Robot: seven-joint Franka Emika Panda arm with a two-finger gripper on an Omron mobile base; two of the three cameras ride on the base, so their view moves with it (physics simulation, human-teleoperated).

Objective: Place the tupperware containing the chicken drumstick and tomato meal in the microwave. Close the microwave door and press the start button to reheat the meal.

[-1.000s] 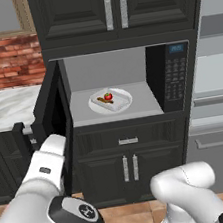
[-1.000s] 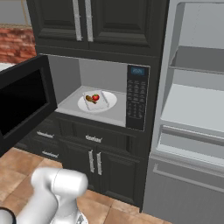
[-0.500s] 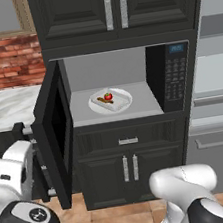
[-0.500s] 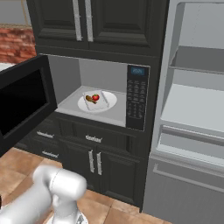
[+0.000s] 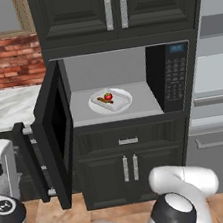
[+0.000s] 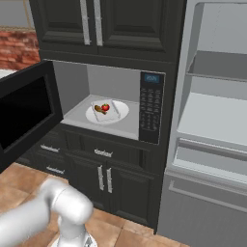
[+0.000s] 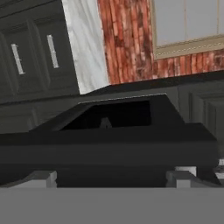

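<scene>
The arm is swinging left behind the microwave door [image 5: 56, 137]; tupperware [image 5: 112, 100] inside already; finger state: cannot tell.

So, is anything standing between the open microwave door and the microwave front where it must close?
Nothing visible does. The door stands swung out to the left, and the tupperware sits well inside the microwave on the round plate, back from the front edge.
</scene>
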